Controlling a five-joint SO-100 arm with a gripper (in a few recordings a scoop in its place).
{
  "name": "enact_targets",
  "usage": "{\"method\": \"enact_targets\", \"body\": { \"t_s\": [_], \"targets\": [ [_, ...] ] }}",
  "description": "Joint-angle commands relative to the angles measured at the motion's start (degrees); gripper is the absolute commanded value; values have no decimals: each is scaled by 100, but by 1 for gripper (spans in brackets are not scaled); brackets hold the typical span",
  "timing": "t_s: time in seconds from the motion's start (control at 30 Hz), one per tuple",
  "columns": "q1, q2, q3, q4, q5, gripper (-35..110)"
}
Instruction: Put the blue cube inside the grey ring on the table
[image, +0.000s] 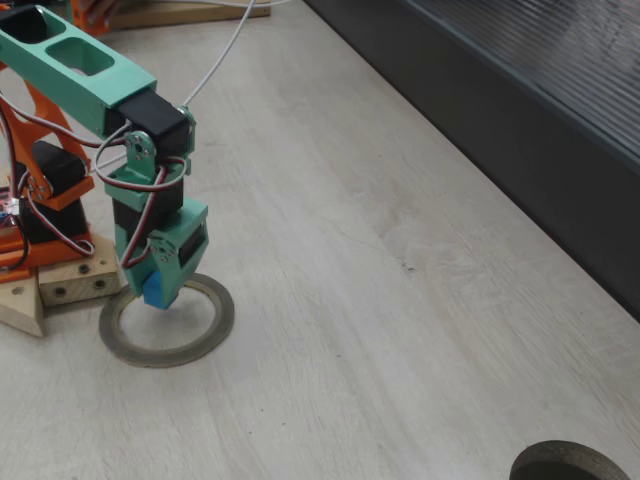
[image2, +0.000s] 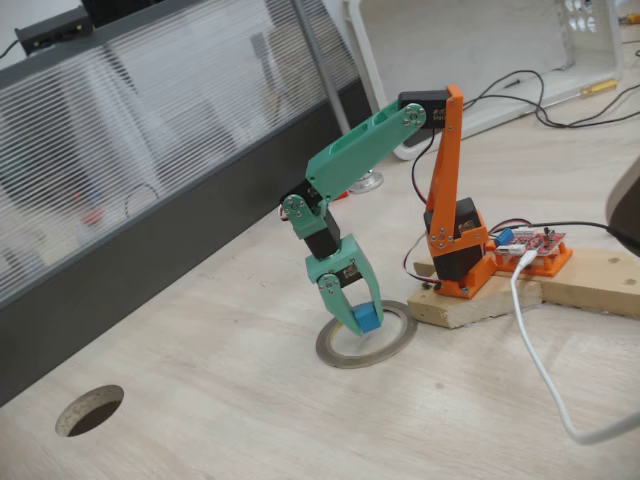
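In a fixed view, the green two-finger gripper (image: 158, 288) points down with its fingers clamped on the tiny bright-blue solid cube (image: 157, 290). The cube hangs over the hole of the thin flat grey-brown ring (image: 215, 322), which lies on the pale wood-grain tabletop (image: 400, 300).

In the other fixed view, the cube (image2: 364, 319) sits between the fingers, low inside the ring (image2: 345, 356); I cannot tell if it touches the tabletop. I think the placing step is in hand. Next the fingers should part and then rise straight up, without pushing the ring.
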Motion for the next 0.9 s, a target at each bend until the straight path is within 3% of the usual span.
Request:
{"method": "enact_targets", "body": {
  "t_s": [0.0, 0.87],
  "targets": [
    [343, 193, 79, 53, 88, 19],
    [475, 246, 97, 123, 70, 19]
  ]
}}
